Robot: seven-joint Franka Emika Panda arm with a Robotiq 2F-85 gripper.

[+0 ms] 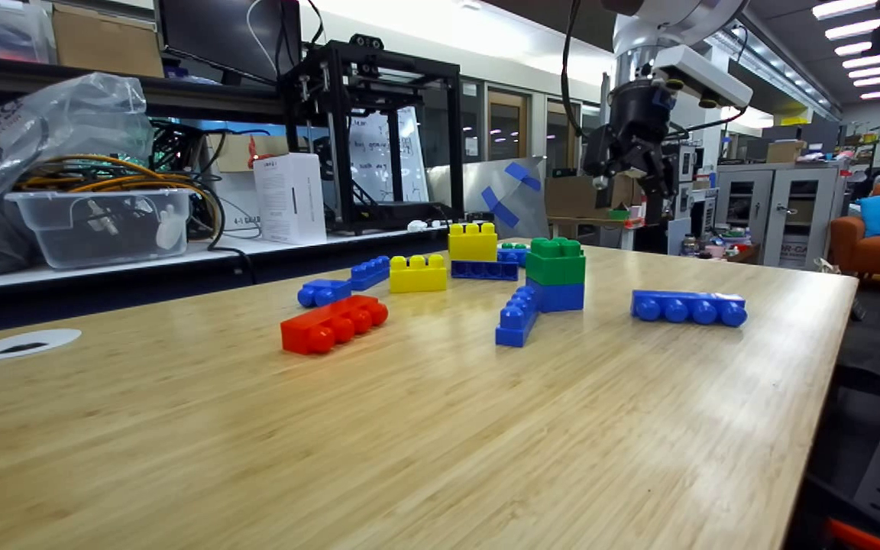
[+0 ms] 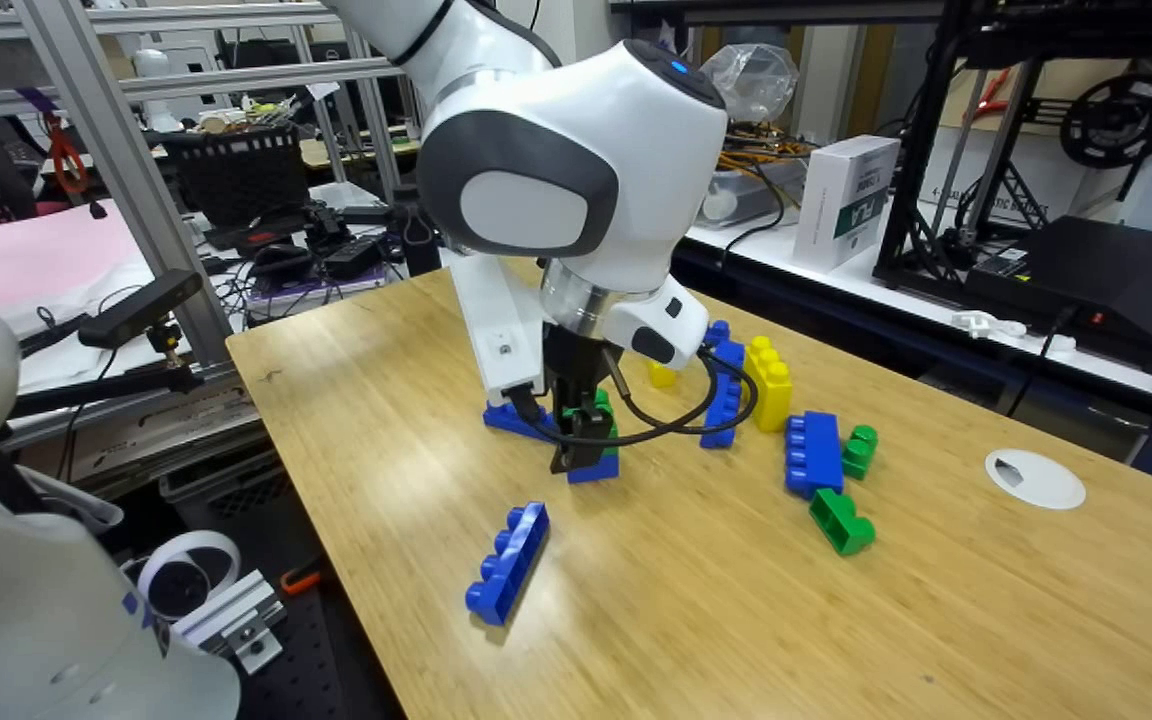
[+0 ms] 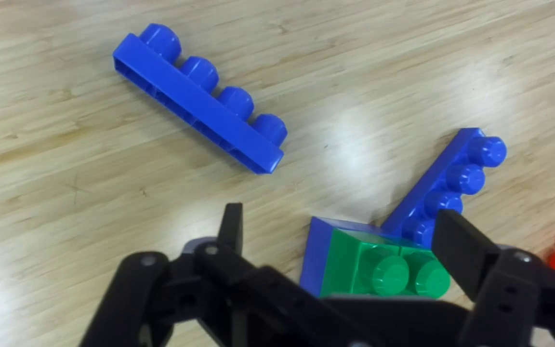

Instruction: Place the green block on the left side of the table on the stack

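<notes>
The stack point(image 1: 555, 296) stands on the table point(image 1: 425, 428) as a blue base with a green brick point(image 1: 555, 269) pressed on top. In the wrist view the stack point(image 3: 313, 262) shows partly, with two green studs; my palm hides the rest. I cannot tell whether its top brick is the green block. No separate green brick as large as the red one shows. Two small green bricks point(image 2: 848, 528) lie near a blue brick point(image 2: 816, 452) in an exterior view. My gripper point(image 3: 338, 212) is open and empty above the stack, which lies between its fingers nearer the right one.
A blue four-stud brick point(image 1: 516, 319) touches the stack's foot. Another blue four-stud brick point(image 3: 200, 103) lies apart. A red brick point(image 1: 333, 325) and yellow bricks point(image 1: 418, 275) lie around. A shelf with a white box point(image 1: 289, 198) and black printer frame borders the table.
</notes>
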